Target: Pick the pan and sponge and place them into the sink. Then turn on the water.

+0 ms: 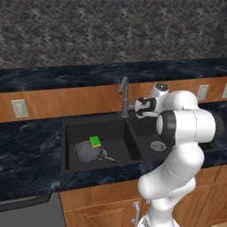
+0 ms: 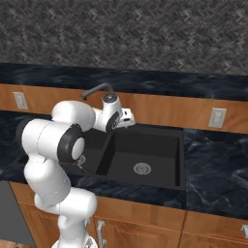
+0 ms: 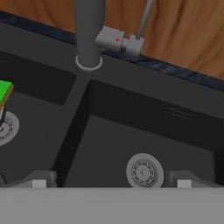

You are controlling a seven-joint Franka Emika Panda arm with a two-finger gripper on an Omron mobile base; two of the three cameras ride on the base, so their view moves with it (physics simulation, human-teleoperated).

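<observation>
Dark marble desk surrounds the sink; pan and sponge lie inside, my hand released beside the faucet.

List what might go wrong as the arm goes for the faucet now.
1. The open gripper hangs over the sink's divider, short of the faucet; its thin side lever is a small target and the fingers may slip off it.
2. The spout points at the left basin, where the sponge lies on the pan; water may splash off the pan.
</observation>
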